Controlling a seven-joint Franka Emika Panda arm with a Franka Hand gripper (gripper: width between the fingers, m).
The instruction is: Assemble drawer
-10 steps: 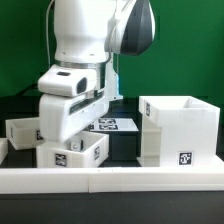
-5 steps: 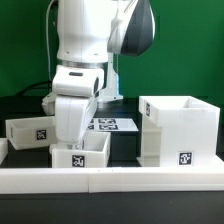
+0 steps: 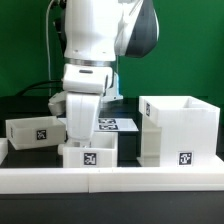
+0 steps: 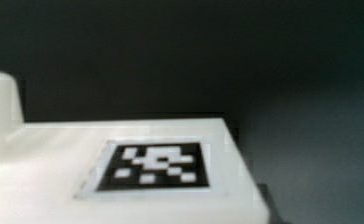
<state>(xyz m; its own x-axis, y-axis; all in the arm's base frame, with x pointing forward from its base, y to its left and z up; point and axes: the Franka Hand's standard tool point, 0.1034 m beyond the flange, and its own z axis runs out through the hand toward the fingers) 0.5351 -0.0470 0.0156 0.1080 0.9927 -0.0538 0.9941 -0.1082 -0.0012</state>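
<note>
though claw (image 3: 85, 140) dips at front tray (image 3: 88, 157), its grip cannot be told; second tray (image 3: 33, 131) at exterior view's left; casing (image 3: 180, 128) at exterior view's right

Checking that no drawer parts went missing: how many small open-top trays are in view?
2. The left tray sits at the exterior view's left. The front tray sits by the near rail, below the arm, beside the casing. The arm blocks some of the table, so more may be hidden.

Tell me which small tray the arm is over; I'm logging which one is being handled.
The front tray, directly below the gripper, with its tag facing the exterior camera. The other tray sits farther back at the exterior view's left.
</note>
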